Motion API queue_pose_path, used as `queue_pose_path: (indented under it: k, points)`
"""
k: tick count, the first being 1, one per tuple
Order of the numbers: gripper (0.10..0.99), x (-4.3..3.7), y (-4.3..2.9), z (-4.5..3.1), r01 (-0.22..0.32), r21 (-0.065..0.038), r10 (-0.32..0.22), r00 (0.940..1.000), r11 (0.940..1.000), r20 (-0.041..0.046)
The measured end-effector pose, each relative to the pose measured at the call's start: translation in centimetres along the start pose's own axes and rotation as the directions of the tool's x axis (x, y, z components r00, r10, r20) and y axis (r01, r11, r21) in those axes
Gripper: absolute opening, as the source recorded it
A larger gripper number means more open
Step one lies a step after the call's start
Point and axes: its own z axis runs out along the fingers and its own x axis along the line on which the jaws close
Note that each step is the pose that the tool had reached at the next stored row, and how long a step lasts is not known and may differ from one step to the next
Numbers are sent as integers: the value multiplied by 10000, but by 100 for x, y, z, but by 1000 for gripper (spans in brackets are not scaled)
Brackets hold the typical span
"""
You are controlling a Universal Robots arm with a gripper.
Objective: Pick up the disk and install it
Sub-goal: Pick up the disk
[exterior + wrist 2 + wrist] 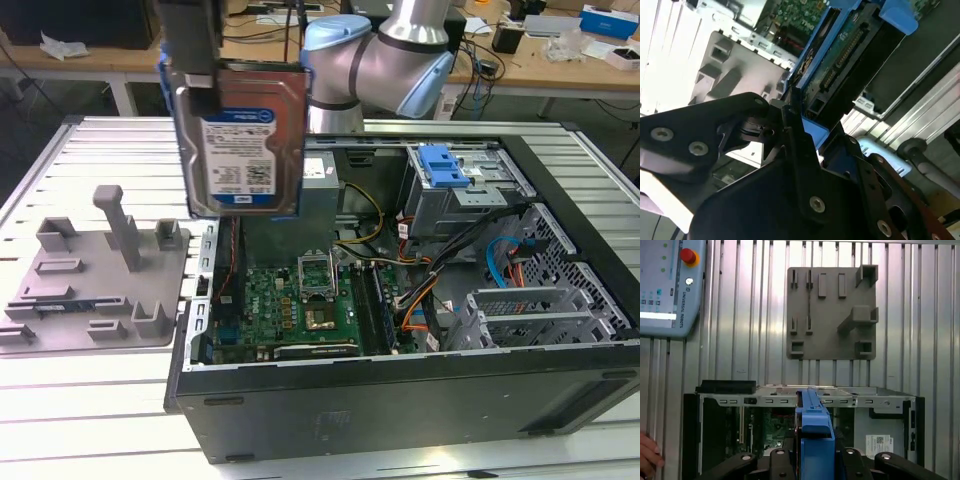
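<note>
Arm bent over; its pincer (195, 65) clamps the flat silver, blue-framed disk (240, 140) upright above the open metal case (400, 410).

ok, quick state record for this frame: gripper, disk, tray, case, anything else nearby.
gripper: shut on the disk, holding it from above
disk: off the table, upright, label toward the exterior camera, raised over the tray side of the case
grey tray: on the table beside the case, no disk on it
computer case: open, motherboard exposed
blue latch: on the drive cage inside the case
hand: at the table edge, apart from the arm
</note>
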Motion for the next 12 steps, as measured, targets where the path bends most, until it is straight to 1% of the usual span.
queue_pose_path:
  k: [2,5,7,8,9,12]
  points:
    - [369,44,-126,-4,0,-8,0,10000,10000,1]
    - [369,95,-269,-10,0,-21,0,10000,10000,1]
    - [369,161,-453,-17,-2,-32,2,10000,10000,2]
    - [369,176,-493,-18,-1,-34,1,10000,10000,2]
    - [369,197,-551,-20,0,-37,0,10000,10000,2]
    - [369,276,-768,-29,0,-50,0,10000,10000,2]
